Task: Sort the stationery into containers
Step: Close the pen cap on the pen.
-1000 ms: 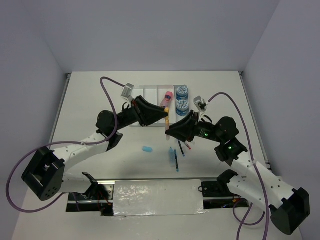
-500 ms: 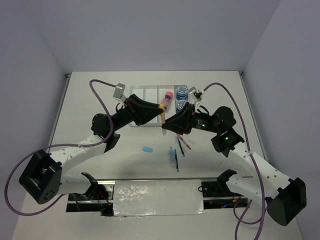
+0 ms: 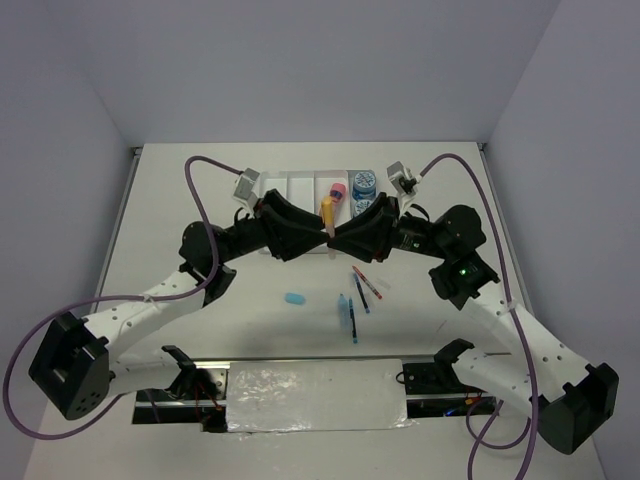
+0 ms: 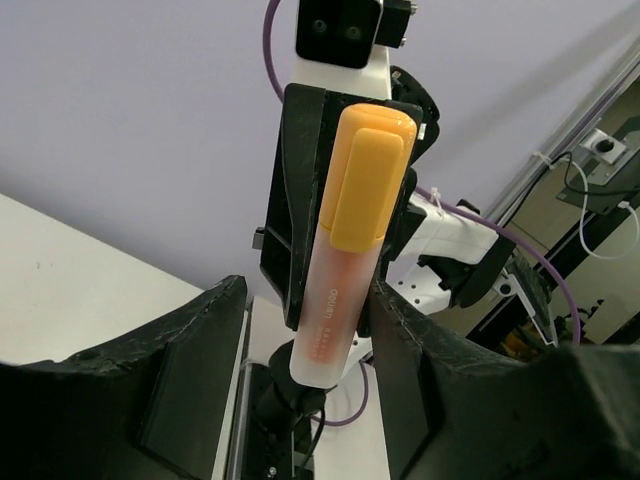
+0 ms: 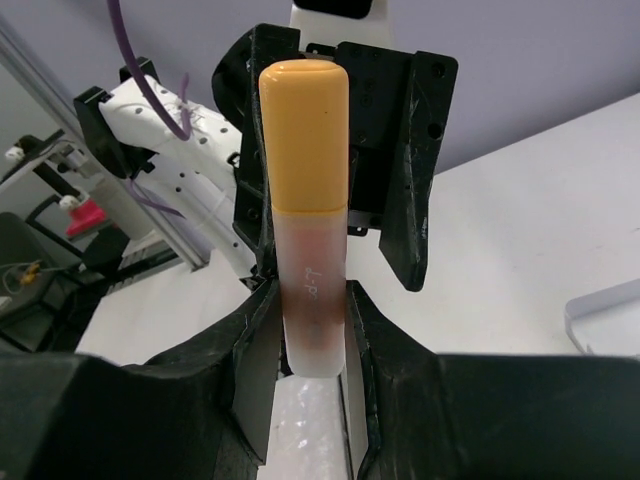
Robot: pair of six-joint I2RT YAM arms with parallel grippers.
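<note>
Hanging between the two arms at the middle of the overhead frame, the orange-capped highlighter (image 3: 327, 222) has its cap toward the top of the picture and its clear body below. Your right jaws are clenched on that clear lower body: in the right wrist view the highlighter (image 5: 304, 210) stands between the two pads, and both press against its sides. Your left jaws are released. In the left wrist view they stand spread on either side of the highlighter (image 4: 345, 230), with a gap showing at the left of the frame. On the other side you cannot tell whether the pad touches.

Just above the highlighter in the overhead frame lies the clear divided tray (image 3: 300, 186), partly hidden by both arms. A pink cylinder (image 3: 337, 191) lies in its second compartment from the right. Two blue patterned rolls sit in the rightmost compartment, one (image 3: 364, 182) above the other (image 3: 360, 205), and the lower one is partly covered by the right arm.

Below the arms, on the white surface (image 3: 200, 190), a light-blue eraser (image 3: 293, 298) lies alone at lower left of centre. To its right are thin blue pens (image 3: 346, 316). A red pen (image 3: 360, 278) rests slantwise just above them, near the right arm.
</note>
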